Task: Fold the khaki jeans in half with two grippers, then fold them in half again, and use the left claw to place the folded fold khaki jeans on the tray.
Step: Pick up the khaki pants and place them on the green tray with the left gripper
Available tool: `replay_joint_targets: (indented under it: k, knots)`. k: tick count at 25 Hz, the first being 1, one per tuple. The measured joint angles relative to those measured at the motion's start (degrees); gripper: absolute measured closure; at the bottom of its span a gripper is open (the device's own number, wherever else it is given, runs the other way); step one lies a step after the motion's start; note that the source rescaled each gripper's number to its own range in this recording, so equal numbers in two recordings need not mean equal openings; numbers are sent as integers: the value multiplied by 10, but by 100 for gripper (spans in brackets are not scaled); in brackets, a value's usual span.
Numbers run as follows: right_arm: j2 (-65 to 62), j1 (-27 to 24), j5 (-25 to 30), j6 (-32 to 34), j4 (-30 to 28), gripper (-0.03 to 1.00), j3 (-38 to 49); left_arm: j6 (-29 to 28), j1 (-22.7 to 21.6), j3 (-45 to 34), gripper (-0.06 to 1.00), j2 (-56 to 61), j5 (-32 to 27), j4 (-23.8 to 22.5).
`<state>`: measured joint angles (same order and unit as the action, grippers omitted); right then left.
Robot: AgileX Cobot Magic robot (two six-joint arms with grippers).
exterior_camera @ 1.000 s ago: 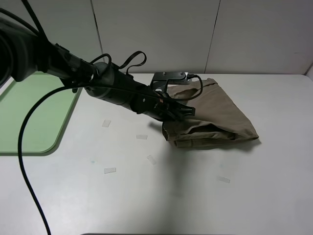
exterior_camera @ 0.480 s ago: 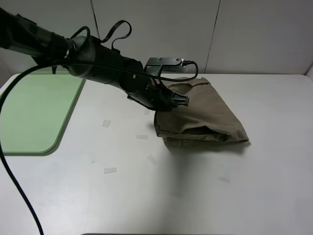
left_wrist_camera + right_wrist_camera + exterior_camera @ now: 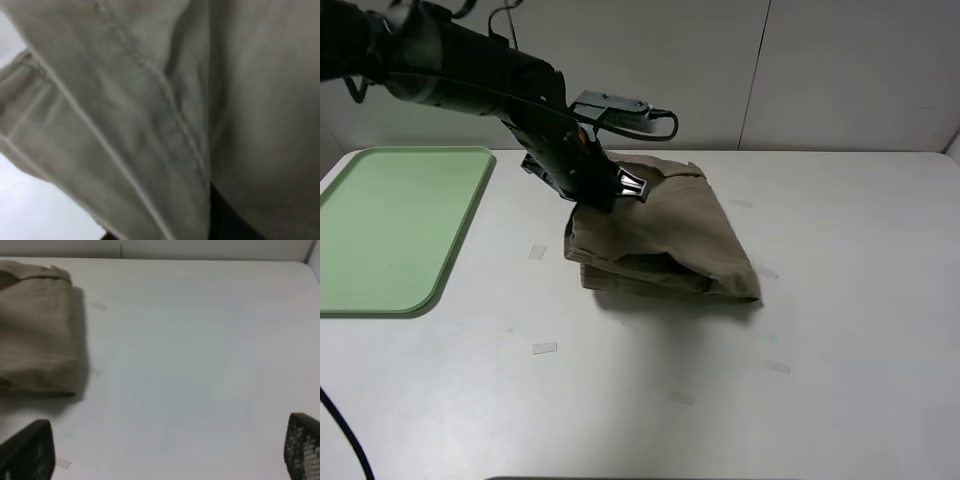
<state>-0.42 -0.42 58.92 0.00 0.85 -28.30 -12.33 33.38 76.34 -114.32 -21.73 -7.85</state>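
The folded khaki jeans (image 3: 655, 235) are pinched at their upper-left corner by the left claw (image 3: 610, 188) — the right gripper (image 3: 165, 450) is spread wide, holding nothing.

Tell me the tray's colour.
Pale green tray, plain with no pattern; clearest in the exterior high view.

Folded khaki jeans (image 3: 150, 110), close up
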Motion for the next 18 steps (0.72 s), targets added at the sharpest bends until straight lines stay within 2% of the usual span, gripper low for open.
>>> replay_joint_targets:
  k: [9,18]
  knots:
    - [0,0,0,0,0,-3,0,5,-72,0,85,76,-108,-88]
    - [0,0,0,0,0,-3,0,96,-172,0,85,108,-177,-97]
